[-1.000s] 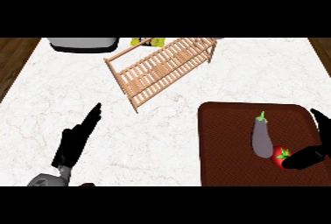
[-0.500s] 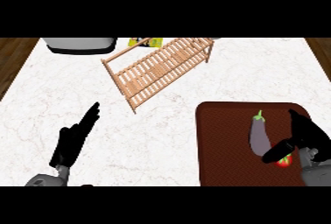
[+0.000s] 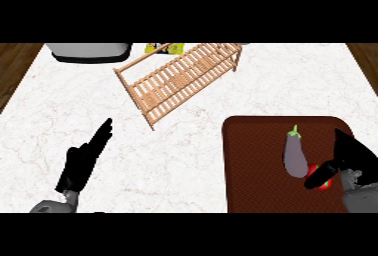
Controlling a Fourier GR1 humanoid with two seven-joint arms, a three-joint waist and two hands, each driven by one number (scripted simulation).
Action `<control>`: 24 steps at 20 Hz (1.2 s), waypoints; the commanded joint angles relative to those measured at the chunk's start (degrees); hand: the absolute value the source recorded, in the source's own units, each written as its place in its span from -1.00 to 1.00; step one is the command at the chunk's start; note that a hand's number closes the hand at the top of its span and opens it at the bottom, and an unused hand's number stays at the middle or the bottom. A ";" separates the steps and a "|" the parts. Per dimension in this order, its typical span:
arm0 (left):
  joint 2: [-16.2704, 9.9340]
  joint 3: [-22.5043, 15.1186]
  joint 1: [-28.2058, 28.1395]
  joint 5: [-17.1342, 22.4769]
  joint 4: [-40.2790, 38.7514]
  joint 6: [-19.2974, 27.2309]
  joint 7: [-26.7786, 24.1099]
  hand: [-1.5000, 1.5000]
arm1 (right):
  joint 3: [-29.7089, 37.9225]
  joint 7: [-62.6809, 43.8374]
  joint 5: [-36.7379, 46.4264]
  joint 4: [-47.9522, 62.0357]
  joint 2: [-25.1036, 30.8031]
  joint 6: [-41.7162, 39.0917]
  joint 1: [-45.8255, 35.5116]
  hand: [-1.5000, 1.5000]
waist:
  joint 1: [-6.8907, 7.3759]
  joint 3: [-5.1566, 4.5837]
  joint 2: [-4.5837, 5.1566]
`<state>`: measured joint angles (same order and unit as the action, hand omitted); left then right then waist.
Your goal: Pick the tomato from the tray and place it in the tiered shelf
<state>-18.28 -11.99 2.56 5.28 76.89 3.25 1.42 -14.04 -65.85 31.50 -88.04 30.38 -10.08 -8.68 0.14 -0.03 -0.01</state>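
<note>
1. Tomato (image 3: 322, 183): red, lying on the tray, touching the aubergine's lower end; largely covered by the right hand.
2. Right hand (image 3: 347, 159): thumb laid across the tomato, fingers straight on its far side; a pinch on it cannot be told.
3. Aubergine (image 3: 295, 154): purple, green stalk, lengthwise on the tray.
4. Tray (image 3: 255, 165): dark red-brown, on the counter (image 3: 184, 150).
5. Shelf (image 3: 181, 77): wooden, slatted, well apart from the tray.
6. Left hand (image 3: 85, 159): fingers straight and together, far across the counter from the tray.
</note>
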 commanded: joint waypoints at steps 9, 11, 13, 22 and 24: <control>0.70 2.30 -1.30 -0.61 -1.06 -2.18 -2.01 0.00 | 0.91 -6.60 5.65 4.56 -5.30 -2.99 0.32 -1.00 | 0.02 0.01 -0.02; 1.48 1.05 -0.01 -2.24 0.78 -0.84 1.65 0.00 | 1.98 -3.02 6.11 7.97 -4.75 -2.31 1.43 -1.00 | -0.02 0.03 0.01; 0.34 2.03 -3.33 -1.65 3.61 -2.11 0.35 0.00 | 2.16 -3.81 7.42 7.83 -6.14 -3.21 0.08 -1.00 | 0.18 0.03 -0.03; 3.27 3.73 0.75 -4.25 -0.92 -3.05 1.35 0.00 | 5.85 4.60 10.04 18.34 -10.50 -2.54 -4.71 1.00 | 0.09 0.04 0.07; 3.63 2.70 -3.57 -3.72 3.99 -3.39 1.39 0.00 | 3.54 10.78 12.96 19.83 -9.69 0.44 -0.80 1.00 | 0.25 0.05 0.03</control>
<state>-15.48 -8.88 1.22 2.04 78.17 0.46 2.50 -9.50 -58.81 42.16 -74.69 22.45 -11.00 -8.75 0.04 -0.63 -0.36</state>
